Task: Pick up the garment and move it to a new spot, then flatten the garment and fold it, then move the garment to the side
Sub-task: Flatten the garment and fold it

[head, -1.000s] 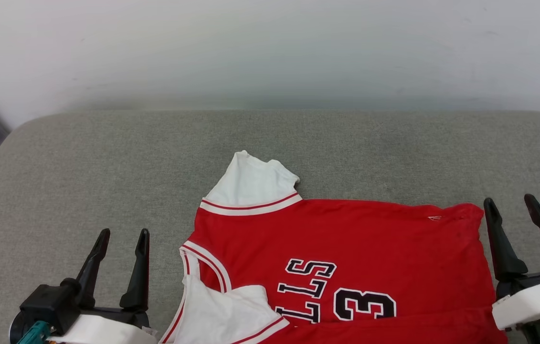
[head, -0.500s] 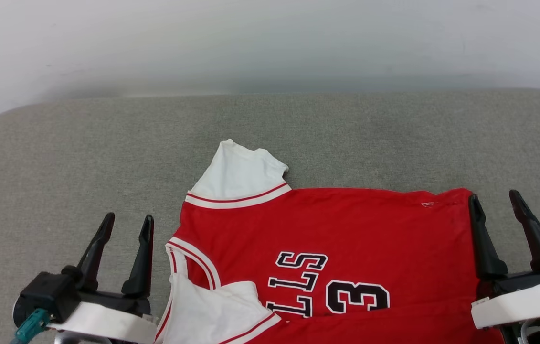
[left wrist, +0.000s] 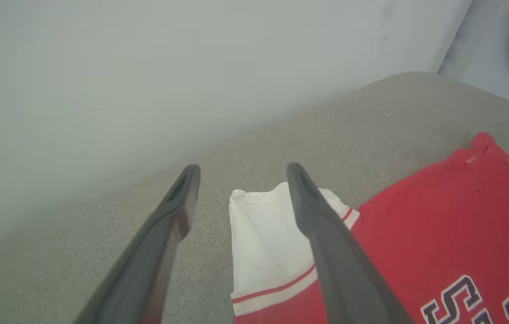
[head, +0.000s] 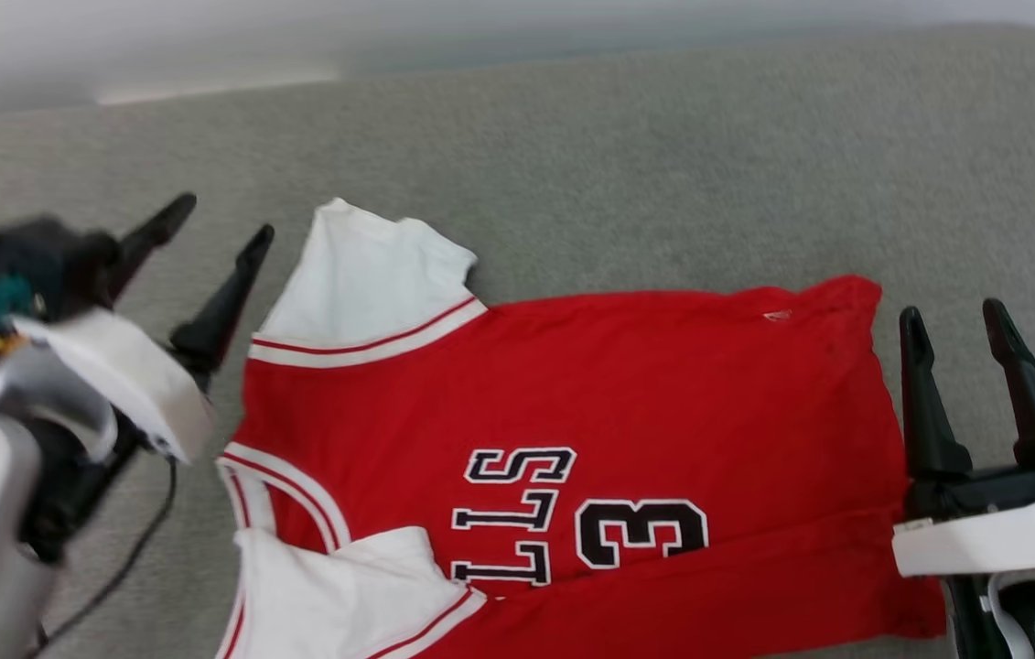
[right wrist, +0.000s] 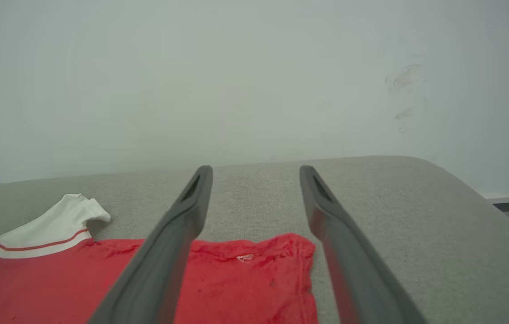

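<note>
Shirt lies mostly flat, folding looks barely begun, left hand at 9 o'clock, right hand at 3, both spread and empty.

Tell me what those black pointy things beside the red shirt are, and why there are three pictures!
They belong to a robot with two arms. Each arm ends in a pincer with two dark fingers. One picture comes from a camera on its head, looking down: the left pincer and the right pincer are on either side of the shirt. The other two pictures come from little cameras on each wrist, looking along the fingers. The red shirt, with white sleeves and a number 3, lies spread on a grey cushion. Both pincers are open and hold nothing.
</note>
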Tool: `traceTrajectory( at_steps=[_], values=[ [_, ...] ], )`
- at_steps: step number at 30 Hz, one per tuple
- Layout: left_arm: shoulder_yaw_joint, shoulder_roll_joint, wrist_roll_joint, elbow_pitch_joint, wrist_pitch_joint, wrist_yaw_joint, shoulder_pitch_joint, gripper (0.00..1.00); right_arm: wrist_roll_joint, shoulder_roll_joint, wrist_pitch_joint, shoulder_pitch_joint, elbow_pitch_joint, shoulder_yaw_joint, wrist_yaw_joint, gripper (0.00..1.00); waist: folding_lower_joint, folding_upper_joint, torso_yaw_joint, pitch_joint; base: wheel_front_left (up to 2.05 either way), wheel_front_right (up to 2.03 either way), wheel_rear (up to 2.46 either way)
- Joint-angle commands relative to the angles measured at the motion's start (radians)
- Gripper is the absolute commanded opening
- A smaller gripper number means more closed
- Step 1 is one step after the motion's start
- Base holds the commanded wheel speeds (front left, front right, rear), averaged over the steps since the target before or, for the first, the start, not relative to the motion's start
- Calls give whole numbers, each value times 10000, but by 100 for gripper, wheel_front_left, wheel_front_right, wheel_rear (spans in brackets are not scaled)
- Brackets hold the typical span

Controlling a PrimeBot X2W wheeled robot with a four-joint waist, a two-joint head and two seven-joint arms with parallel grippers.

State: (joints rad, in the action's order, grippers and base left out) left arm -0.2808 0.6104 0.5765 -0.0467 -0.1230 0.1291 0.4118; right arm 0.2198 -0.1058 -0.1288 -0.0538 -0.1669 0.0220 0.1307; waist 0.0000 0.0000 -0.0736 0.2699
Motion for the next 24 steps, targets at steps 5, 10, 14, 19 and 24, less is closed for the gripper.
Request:
traceTrajectory(
  at_steps=[5,10,14,19,24],
  values=[
    [-834,1575,1750,360,-2564,8,2039,100,124,296,-453,-543,353,-254,-2,100,0,0,-972,1332,0,0,0],
    [-1231,2492,3387,966,-5316,11,3499,100,132,418,-789,-806,763,-407,-2,100,0,0,-1386,1907,0,0,0],
    [-1409,2754,4156,1350,-6967,7,4390,100,175,485,-952,-1102,982,-540,-2,100,0,0,-1672,2286,0,0,0],
    [-1648,2686,4558,2076,-8314,-167,5164,100,294,541,-1167,-1413,1138,-715,-2,100,0,0,-1964,2608,0,0,0],
    [-1911,2612,4282,2718,-8638,-147,5574,100,412,566,-1281,-1597,1230,-893,-2,100,0,0,-2161,2836,0,0,0]
  ],
)
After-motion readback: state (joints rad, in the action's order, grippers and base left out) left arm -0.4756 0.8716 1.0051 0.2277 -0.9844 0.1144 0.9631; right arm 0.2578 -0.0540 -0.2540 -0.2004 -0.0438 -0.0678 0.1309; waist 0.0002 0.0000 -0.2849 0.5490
